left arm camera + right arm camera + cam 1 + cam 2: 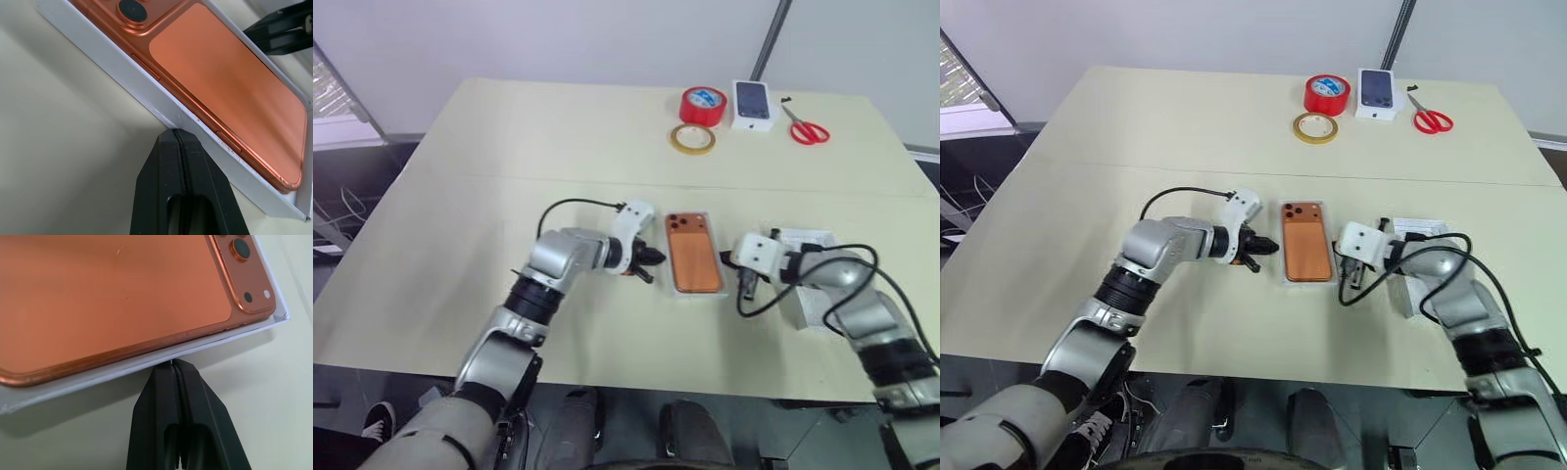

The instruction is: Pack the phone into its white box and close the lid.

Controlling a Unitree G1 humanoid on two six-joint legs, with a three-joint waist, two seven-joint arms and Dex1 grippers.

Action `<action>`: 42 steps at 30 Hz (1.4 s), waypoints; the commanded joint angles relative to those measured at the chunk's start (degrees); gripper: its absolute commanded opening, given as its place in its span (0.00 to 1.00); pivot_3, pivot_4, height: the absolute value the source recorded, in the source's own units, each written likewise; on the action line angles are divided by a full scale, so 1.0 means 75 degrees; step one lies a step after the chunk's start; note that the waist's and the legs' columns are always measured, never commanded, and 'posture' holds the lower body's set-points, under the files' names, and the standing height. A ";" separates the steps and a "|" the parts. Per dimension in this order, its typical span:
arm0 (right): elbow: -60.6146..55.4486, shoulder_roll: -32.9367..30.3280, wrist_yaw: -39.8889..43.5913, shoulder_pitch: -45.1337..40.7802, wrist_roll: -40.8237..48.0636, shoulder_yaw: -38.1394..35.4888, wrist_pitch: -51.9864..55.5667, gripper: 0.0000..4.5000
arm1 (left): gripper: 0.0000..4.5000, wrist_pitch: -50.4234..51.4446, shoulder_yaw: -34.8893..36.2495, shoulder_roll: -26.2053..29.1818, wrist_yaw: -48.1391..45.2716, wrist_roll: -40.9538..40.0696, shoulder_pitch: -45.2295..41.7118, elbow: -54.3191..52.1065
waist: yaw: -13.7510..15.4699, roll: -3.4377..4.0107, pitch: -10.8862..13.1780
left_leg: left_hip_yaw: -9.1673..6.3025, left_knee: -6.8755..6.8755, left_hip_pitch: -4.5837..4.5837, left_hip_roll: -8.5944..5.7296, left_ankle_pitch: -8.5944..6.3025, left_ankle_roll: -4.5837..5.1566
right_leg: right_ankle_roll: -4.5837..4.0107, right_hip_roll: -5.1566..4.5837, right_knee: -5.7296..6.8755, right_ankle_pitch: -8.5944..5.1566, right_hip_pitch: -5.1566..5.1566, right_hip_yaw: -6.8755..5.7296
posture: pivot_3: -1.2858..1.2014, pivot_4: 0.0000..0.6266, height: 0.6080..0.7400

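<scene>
Orange-copper phone [692,252] lies back-up inside the white box [660,257], between both grippers; packing looks done, lidding comes next, and that calls for a jaw to open on the lid [806,238], apparently under the right forearm. Left gripper [178,133], in its wrist view, pinched empty, tips at the box's near wall. Right gripper [173,362], likewise closed, empty, against the opposite wall.

Left tool [178,134] fingers pressed together; right tool [174,364] likewise.
</scene>
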 commanded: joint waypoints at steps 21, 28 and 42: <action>-0.1307 -0.1236 0.0395 0.1699 0.0778 -0.1507 -0.0085 0.01 | 0.00 -0.0915 -0.0111 -0.0376 -0.0484 0.0358 0.0076 -0.0131 | 0.0029 0.0019 0.0006 | -0.0001 -0.0001 0.0002 0.0011 -0.0001 0.0000 | -0.0001 0.0004 -0.0003 -0.0001 -0.0002 0.0004 | 0.52 0.24 0.91; -0.0812 -0.1433 0.0314 0.1314 0.0830 -0.1606 -0.0319 0.01 | 0.00 -0.1194 -0.0071 0.0086 -0.0678 0.0272 0.0643 -0.1026 | 0.0023 0.0022 0.0006 | -0.0002 0.0000 0.0002 0.0011 0.0003 -0.0005 | -0.0001 0.0002 -0.0001 -0.0001 -0.0001 0.0004 | 0.52 0.24 0.91; -0.2542 -0.0611 -0.1105 0.1182 0.2900 -0.2868 0.4365 1.00 | 0.99 -0.4132 0.1314 0.2129 -0.2654 -0.0210 0.1678 -0.1744 | -0.0140 0.0028 0.0006 | -0.0001 -0.0010 0.0000 0.0014 -0.0003 0.0004 | -0.0004 -0.0008 -0.0007 0.0000 -0.0004 0.0004 | 0.52 0.24 0.91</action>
